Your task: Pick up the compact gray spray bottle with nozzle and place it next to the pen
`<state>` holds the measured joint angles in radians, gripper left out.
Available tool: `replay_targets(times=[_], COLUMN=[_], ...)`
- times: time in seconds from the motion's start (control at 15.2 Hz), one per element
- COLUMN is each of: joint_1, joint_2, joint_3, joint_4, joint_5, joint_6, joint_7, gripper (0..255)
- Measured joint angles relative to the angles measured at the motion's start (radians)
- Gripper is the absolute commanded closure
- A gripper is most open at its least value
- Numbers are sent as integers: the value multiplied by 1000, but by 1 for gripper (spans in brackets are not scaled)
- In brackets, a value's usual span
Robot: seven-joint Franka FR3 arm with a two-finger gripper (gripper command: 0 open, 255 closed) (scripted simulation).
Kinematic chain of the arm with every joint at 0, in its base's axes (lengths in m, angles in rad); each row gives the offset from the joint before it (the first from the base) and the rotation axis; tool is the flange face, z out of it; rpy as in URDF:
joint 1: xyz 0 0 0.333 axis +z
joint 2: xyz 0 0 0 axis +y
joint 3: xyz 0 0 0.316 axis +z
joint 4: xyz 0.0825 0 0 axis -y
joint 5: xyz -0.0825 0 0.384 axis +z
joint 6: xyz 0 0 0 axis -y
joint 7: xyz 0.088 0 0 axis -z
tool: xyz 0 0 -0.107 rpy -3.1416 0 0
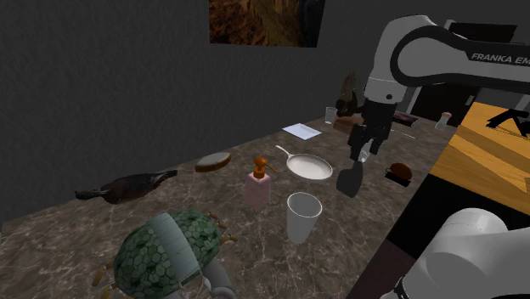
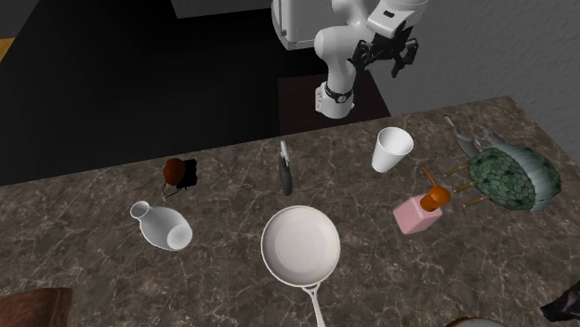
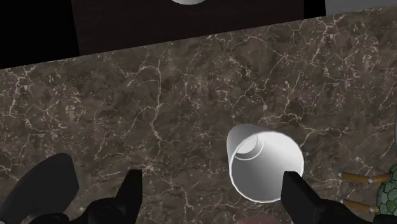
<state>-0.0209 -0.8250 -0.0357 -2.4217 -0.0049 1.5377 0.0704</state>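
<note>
The dark gray spray bottle (image 1: pixel 350 179) stands on the marble counter between the pan and a brown item; in the second exterior view the spray bottle (image 2: pixel 285 168) is a slim gray shape left of the cup. My black gripper (image 1: pixel 363 151) hangs open well above the counter, empty. In the second exterior view the gripper (image 2: pixel 387 51) is high near the counter's far edge. Seen from the wrist, the gripper (image 3: pixel 213 198) looks down on the counter with the white cup (image 3: pixel 264 163) near one finger and a dark shape (image 3: pixel 43 191), likely the bottle, outside the other.
Other items on the counter: a white pan (image 2: pixel 299 246), a white cup (image 2: pixel 392 149), a pink soap bottle with an orange pump (image 2: pixel 418 211), a green turtle figure (image 2: pixel 508 174), a white vase standing upright and a brown item (image 2: pixel 174 170). A dark bottle (image 1: pixel 127 186) lies near the wall.
</note>
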Motion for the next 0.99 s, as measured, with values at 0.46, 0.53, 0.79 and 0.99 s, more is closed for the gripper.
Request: replay_targets(times=[0.46,0.53,0.79,0.99], joint_1=[-18,-21,-33,-43], joint_2=[172,215,370,491], joint_3=[-82,-99,-158,-199], joint_4=[41,56,122,172], joint_5=[-65,-78,-118,-141], joint_6=[50,63,91,119], joint_7=[-109,-133,-221,-287], gripper=[0,0,0,0])
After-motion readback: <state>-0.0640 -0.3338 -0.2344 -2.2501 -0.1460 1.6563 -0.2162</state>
